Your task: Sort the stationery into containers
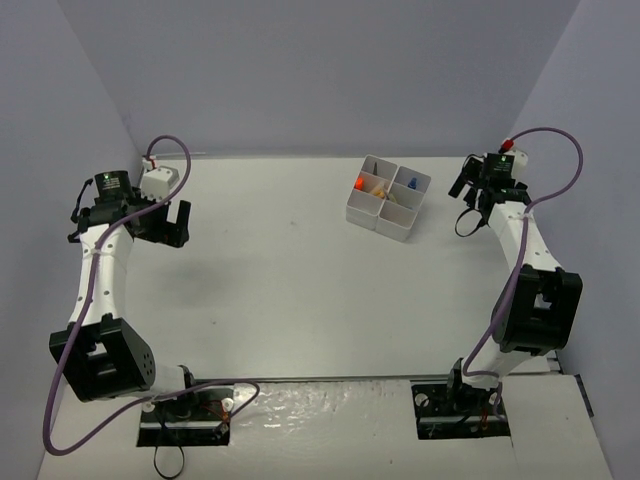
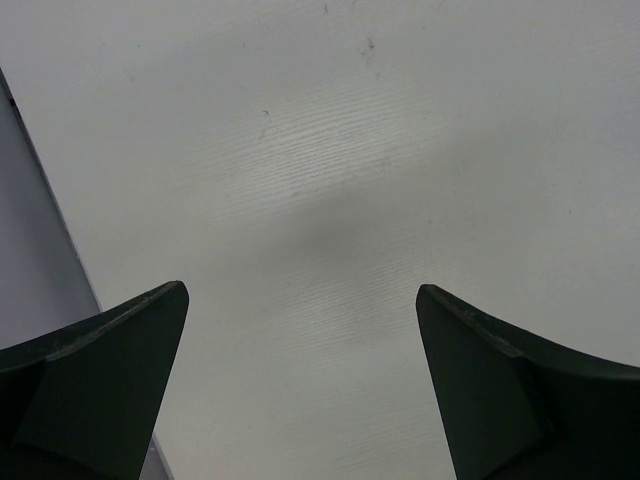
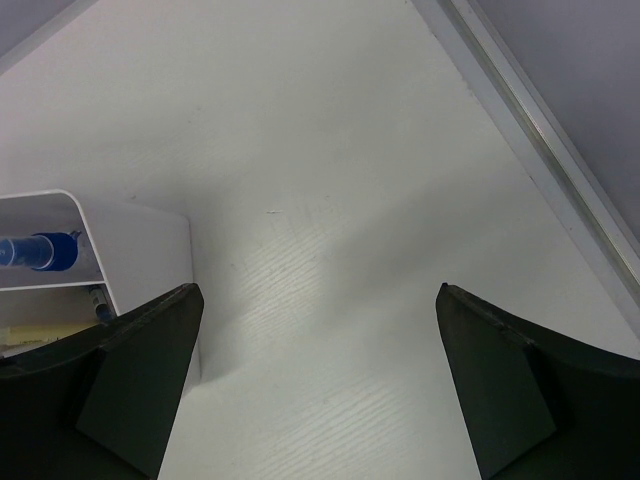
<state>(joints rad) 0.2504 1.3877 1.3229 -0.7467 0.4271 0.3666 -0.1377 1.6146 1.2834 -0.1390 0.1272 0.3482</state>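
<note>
Tray, white sq. plastic, 6 compartments (image 1: 362, 213): holds black marker w/ orange cap (image 1: 360, 183), blue-capped bottle (image 3: 40, 250), yellow bar (image 3: 35, 332).
R gripper (image 3: 320, 295): just right of tray, jaws wide apart, empty.
L gripper (image 2: 300, 300): well left of tray, jaws apart, empty, over white table (image 1: 300, 300).

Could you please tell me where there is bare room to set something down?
The wide table stretch between the left arm and the tray is bare, as is the narrower strip between tray and right arm. The tray itself has room in its front compartments.
</note>
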